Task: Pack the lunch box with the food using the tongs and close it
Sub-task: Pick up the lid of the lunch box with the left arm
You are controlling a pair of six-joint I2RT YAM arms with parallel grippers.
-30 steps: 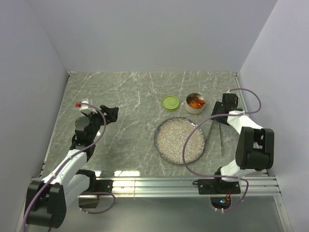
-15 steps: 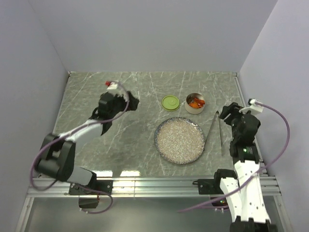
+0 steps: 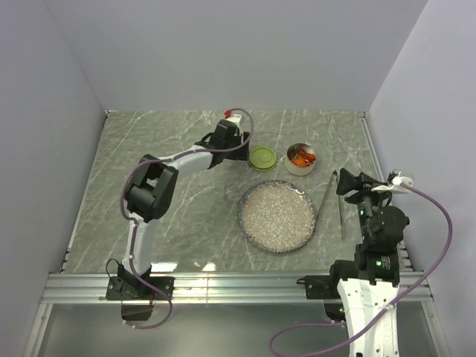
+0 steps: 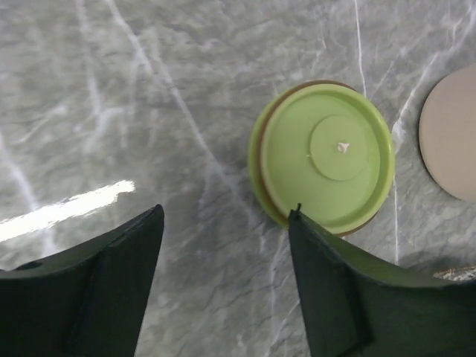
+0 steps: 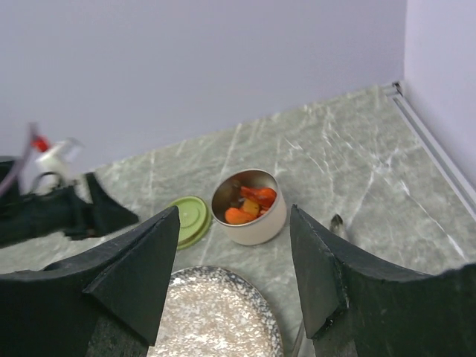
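Left tool (image 4: 223, 223) hovers, jaws apart, just beside the green lid (image 4: 327, 156), likely to cap the neighbouring lunch box (image 3: 299, 170), food (image 3: 301, 157) inside; right tool (image 5: 234, 216) gapes empty, tongs (image 3: 335, 197) parked aside.

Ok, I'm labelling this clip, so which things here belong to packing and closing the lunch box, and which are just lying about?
Belong to the job: steel tin; food inside it; green lid beside it; tongs on the table.
Just lying about: speckled plate.
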